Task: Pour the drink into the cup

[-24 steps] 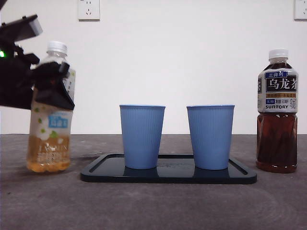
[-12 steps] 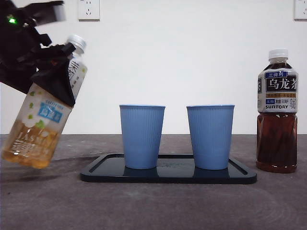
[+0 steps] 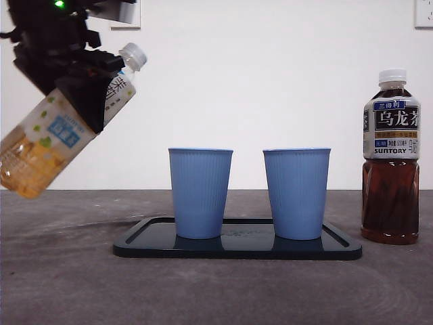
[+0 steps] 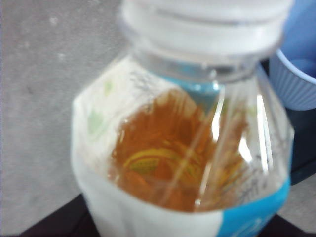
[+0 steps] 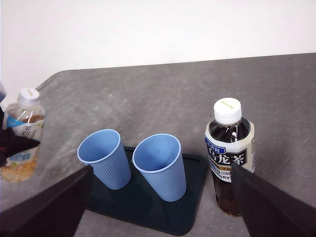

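Above the table's left end, your left gripper (image 3: 81, 88) held the jasmine tea bottle (image 3: 64, 128) clear of the surface, jaws clamped across its upper body. Its long axis ran on a slant: the capped neck pointed up and toward the tray (image 3: 237, 245), the base hung low toward the table's left edge. By my reading, you were in the carry step, with the pour not begun. The white cap (image 4: 207, 19) looked to be on, so pouring would call for opening first. The next move called for bringing the neck over the nearer blue cup (image 3: 200, 193), which stood upright on the tray's left half beside the second cup (image 3: 297, 193). Your right gripper (image 5: 158, 207) waited high, jaws apart, with the oolong bottle (image 5: 229, 155) standing just off the tray's right edge.
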You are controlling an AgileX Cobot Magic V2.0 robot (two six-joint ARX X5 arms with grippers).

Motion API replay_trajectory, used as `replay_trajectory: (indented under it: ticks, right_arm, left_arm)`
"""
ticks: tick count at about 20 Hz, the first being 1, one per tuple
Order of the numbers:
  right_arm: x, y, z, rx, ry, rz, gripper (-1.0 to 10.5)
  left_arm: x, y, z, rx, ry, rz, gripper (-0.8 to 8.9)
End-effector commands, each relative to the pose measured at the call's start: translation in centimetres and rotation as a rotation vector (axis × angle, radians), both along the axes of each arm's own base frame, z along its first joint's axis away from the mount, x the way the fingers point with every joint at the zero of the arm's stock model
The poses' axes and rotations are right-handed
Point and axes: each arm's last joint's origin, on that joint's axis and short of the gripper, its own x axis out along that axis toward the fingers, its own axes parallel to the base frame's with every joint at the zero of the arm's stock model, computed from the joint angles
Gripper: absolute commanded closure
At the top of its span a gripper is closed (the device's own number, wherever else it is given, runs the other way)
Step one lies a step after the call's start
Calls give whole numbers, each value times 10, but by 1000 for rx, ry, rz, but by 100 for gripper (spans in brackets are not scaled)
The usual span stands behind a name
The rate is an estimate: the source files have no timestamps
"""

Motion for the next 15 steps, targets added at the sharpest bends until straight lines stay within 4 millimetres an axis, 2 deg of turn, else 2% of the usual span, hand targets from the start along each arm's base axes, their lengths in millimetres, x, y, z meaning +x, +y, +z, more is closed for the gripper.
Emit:
replay_trajectory:
  ticks: [1,7,15]
  right_arm:
    - [-1,0,6,-3,-26,5,504]
    - [-1,0,5,-3,-24,5,504]
    - [-1,0,5,-3,-23,5,504]
  left_arm:
    - [6,-12,14,59,-34,-29,631]
    - [10,-33,14,192,-6,-49,632]
    - [8,-54,-5,390,27,-67,632]
